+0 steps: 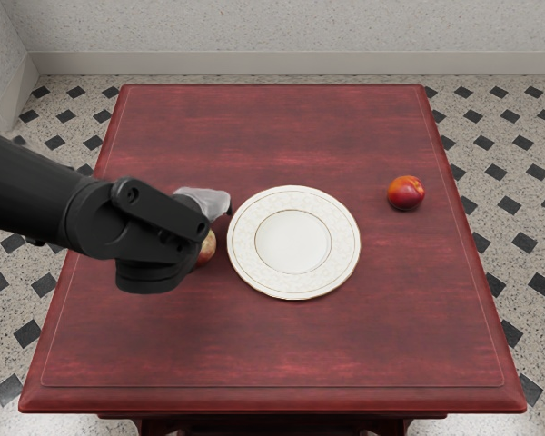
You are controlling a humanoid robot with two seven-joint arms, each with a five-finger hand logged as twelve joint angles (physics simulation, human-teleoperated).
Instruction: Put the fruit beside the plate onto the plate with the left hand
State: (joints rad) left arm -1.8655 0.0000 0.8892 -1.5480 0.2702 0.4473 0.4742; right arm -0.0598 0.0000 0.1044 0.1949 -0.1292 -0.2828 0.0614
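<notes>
**Q:** Quick layout, big to small?

**Op:** Bench [272, 345] fills my feed. Left arm [36, 204] comes in left of the plate, dark and bulky, and covers a lot. Plate [341, 272] is bare, nothing on it. Left robot hand [203, 202] is just left of the plate, its pale end close to the rim. Near fruit [207, 247] lies just left of the plate, mostly hidden under the wrist; only a reddish-yellow sliver shows. Far fruit [406, 193] is right of the plate, well apart. The right arm isn't in my feed.

**Q:** What can go wrong from here?

**Op:** My guess is the main risk is a blind grip. The wrist blocks my view of the near fruit, so I can't check the hold. If it's off-centre, the round fruit could squirt out and roll toward the bench edge away from the plate. Also, the hand is so near the plate that a low carry could clip the rim and shove it.

**Q:** Hand state?

**Op:** Can't tell. It's over the near fruit and maybe touching it, but contact and closure are hidden by the arm, so I'm logging it as unknown. Task isn't done, since the fruit is on the bench beside the plate, not on it.
</notes>
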